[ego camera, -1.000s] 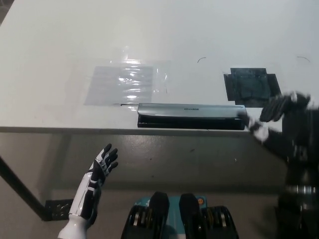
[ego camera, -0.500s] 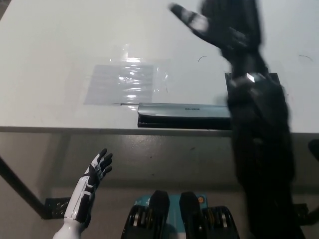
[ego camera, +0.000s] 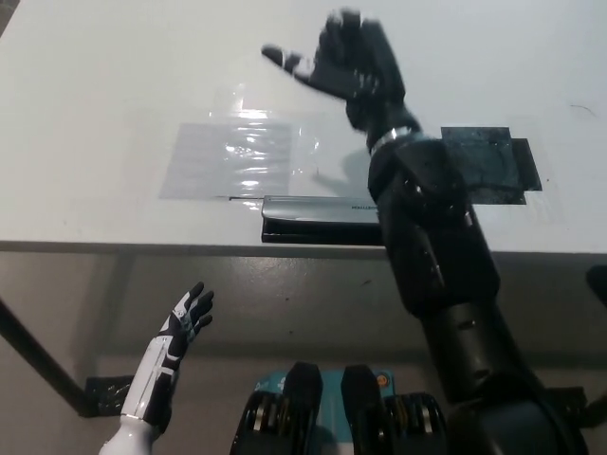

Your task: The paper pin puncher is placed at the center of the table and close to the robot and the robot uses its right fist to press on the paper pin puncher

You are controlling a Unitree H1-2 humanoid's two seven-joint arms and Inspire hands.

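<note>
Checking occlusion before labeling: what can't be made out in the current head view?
- Paper pin puncher: its right part is hidden behind the black right arm.
- Right hand: motion-blurred, fingers spread; height above the table unclear.
- Puncher's printed label: too small to read.
- Dark patch: left edge covered by the arm.

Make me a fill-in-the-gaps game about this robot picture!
1. The black right hand is raised with its fingers ____.
2. The long silver puncher lies at the table's ____ edge.
3. The white left hand hangs ____ the table.
4. The arm hides the puncher's ____ end.

Missing words: open; near; below; right
</note>
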